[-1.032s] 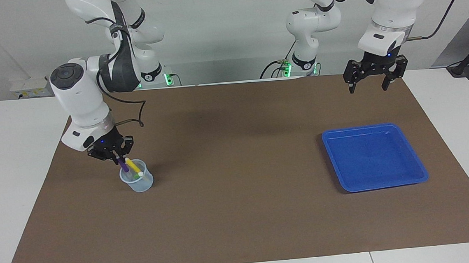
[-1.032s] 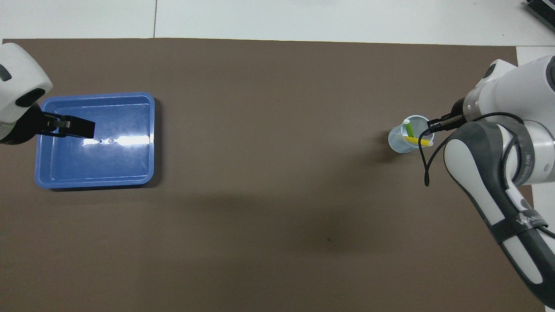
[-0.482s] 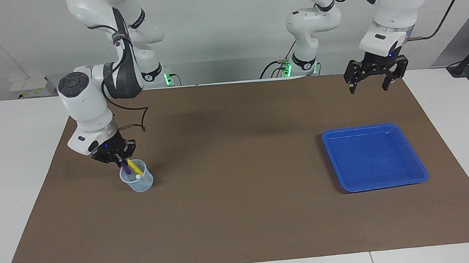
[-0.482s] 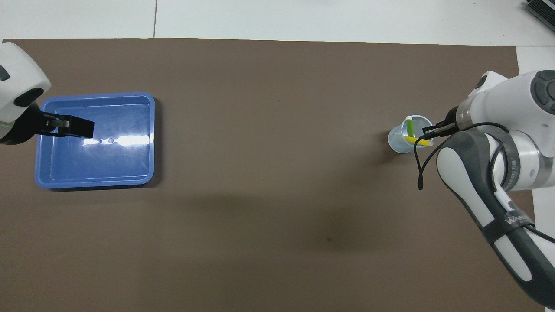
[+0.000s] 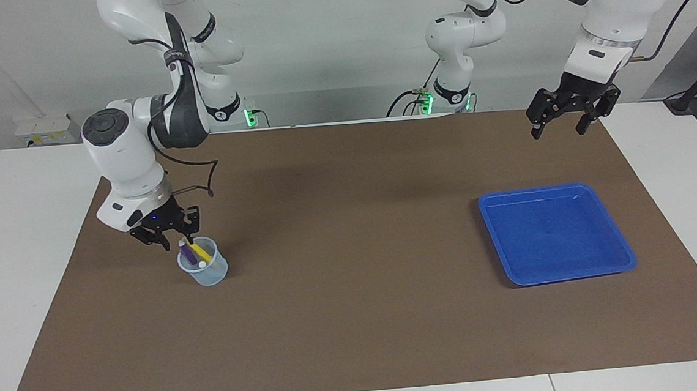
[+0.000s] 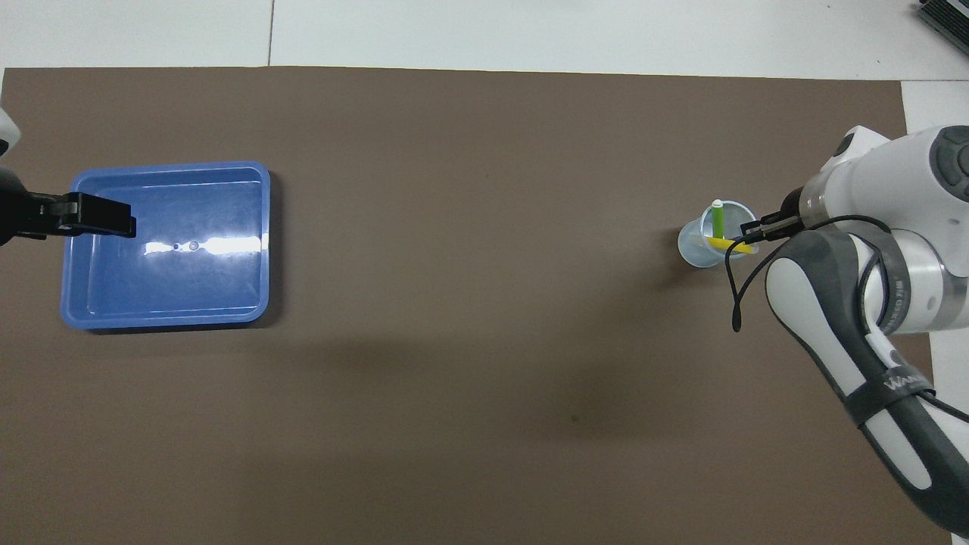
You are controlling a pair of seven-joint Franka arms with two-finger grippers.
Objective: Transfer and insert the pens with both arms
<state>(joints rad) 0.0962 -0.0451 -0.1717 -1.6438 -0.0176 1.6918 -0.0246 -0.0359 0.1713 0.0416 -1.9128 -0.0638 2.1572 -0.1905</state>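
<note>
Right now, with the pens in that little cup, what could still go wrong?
The right tool hangs just above the clear cup, open, close to the purple pen and yellow pen. Lifting away, it could snag a pen. The cup looks light, so a nudge might tip it, green pen included. The left tool waits near the blue tray.

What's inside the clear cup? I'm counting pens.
The clear cup holds the purple pen, yellow pen and green pen; their lower ends are blurred by its wall.

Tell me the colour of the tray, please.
The tray is blue; the facing view shows it best.
</note>
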